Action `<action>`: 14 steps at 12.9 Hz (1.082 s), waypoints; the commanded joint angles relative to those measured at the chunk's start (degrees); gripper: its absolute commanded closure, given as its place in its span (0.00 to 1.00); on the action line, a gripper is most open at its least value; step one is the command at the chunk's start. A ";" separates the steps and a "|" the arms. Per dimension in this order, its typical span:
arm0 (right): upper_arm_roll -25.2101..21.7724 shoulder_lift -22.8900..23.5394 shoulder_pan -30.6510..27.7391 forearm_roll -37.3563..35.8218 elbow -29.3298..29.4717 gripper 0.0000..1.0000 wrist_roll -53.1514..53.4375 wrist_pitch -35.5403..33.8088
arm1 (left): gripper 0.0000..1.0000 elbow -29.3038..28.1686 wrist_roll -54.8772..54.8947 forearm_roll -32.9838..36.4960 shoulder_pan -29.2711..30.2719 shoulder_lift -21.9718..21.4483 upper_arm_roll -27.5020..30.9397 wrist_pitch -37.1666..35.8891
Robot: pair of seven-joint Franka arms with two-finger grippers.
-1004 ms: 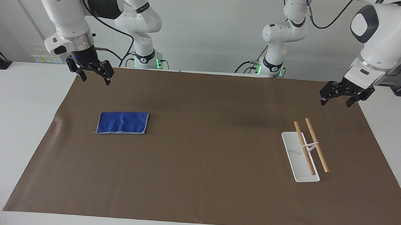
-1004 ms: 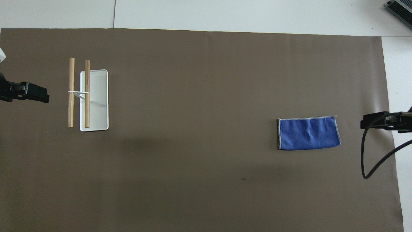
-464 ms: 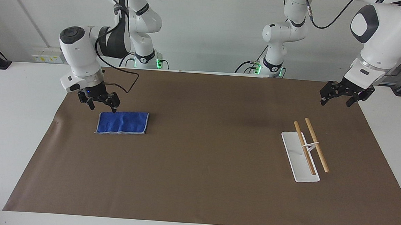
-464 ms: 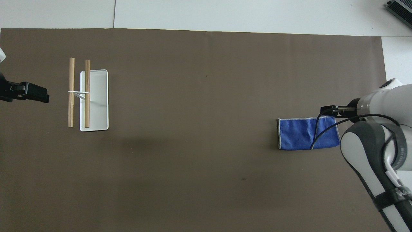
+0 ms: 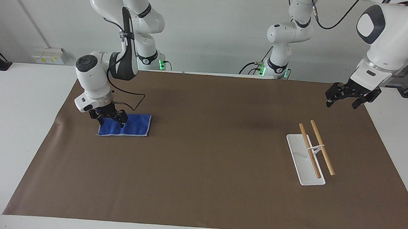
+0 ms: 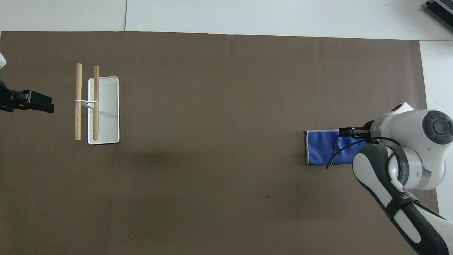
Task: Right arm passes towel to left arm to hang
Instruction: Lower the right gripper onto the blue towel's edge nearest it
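The towel [image 5: 124,124] lies flat on the brown mat [image 5: 209,153] at the right arm's end of the desk [image 5: 18,125], folded into a rectangle and not yet lifted. What we see changed is the right arm [image 5: 97,77]: a second ago its end effector hung high above the towel; half a second ago it was dropping toward the cloth; now the right end effector [image 5: 110,119] is still coming down just above the towel, over the edge farthest from the robots. Its fingers are spread wide above the cloth, not yet around it, so nothing is held yet. We judge this to be the descent before the grasp: closing the fingers should gather a fold, and only then can the lift and the hand-over begin.

Further out, the left arm [image 5: 382,36] waits, its pose the same across all the frames. The left end effector [image 5: 342,101] hangs open and empty over the mat's corner at its own end of the desk. Near it stands the rack [image 5: 310,153], a white base carrying two wooden rails, well apart from the towel.

Between towel and rack we see only bare mat. The one thing we would watch is the right arm's black cable [image 6: 334,156], which loops over the towel in the overhead view.
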 commanded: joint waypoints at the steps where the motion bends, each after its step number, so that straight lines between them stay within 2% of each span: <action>1: 0.48 -1.41 -1.96 0.89 -3.89 0.00 -3.75 2.12 | 0.00 -1.45 0.29 -0.62 0.13 -1.53 0.30 -0.35; 4: 0.48 -1.50 -2.05 3.96 -6.18 0.00 -5.42 4.49 | 0.00 -1.45 0.29 -0.62 0.13 -1.53 0.30 -0.35; 8: 0.48 0.08 -1.88 5.02 -6.28 0.00 -5.87 6.95 | 0.00 -1.45 0.29 -0.62 0.13 -1.53 0.30 -0.35; 14: 0.48 0.09 -2.14 5.11 -7.51 0.00 -7.01 6.96 | 0.00 -1.45 0.29 -0.62 0.13 -1.53 0.30 -0.35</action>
